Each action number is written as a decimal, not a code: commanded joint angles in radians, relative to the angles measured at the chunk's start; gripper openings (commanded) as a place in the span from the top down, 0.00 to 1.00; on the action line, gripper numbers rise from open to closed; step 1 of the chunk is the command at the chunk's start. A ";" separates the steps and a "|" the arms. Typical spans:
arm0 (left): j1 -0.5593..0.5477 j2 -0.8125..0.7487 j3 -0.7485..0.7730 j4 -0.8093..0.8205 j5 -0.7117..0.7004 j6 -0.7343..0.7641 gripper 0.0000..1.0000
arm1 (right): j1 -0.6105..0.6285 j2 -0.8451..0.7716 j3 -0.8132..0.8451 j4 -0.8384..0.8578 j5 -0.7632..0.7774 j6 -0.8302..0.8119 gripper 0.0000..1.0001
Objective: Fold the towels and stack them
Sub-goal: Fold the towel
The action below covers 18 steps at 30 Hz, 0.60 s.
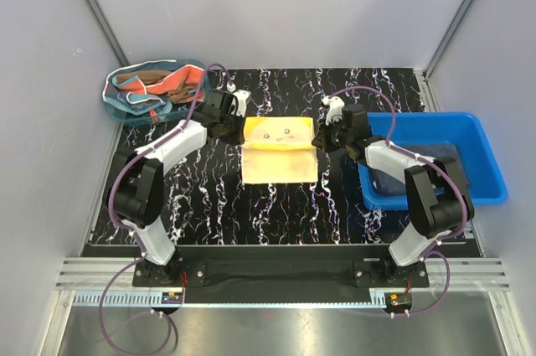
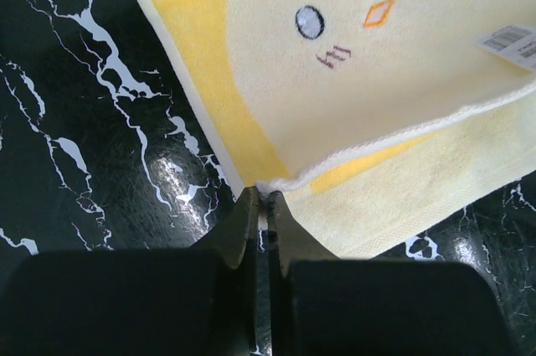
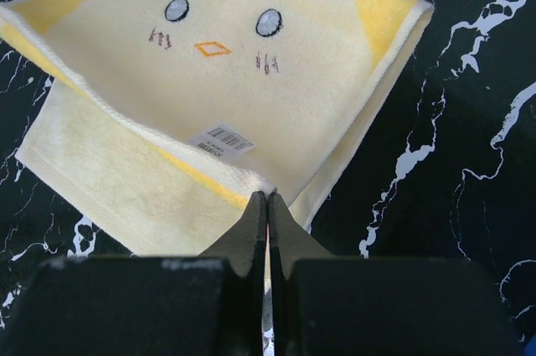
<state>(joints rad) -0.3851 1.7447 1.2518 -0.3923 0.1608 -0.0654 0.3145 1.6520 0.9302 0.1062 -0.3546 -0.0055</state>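
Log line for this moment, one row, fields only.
phase: folding | item: yellow towel, on table, upper layer doubled over lower | left gripper: shut on flap corner | right gripper: shut on other flap corner

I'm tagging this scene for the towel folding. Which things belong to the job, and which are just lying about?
Job: yellow towel, its corners pinched by the left gripper and right gripper; orange-red towel; dark towel.
Also the job: teal mesh basket holding the orange-red towel; blue bin holding the dark towel.
Lying about: nothing.

One yellow towel point(image 1: 279, 161), one basket point(image 1: 115, 111), one blue bin point(image 1: 494, 182).
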 commanded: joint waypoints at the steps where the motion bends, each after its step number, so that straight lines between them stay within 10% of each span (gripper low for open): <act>1: -0.001 -0.060 0.017 0.052 -0.021 -0.033 1.00 | 0.006 -0.061 0.007 0.018 0.045 -0.013 1.00; 18: -0.044 -0.134 -0.115 0.047 -0.043 -0.076 1.00 | 0.015 -0.133 -0.085 -0.048 0.051 0.077 1.00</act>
<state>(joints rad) -0.4263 1.6234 1.1584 -0.3866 0.1459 -0.1169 0.3210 1.5314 0.8577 0.0731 -0.3309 0.0315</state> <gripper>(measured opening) 0.027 0.010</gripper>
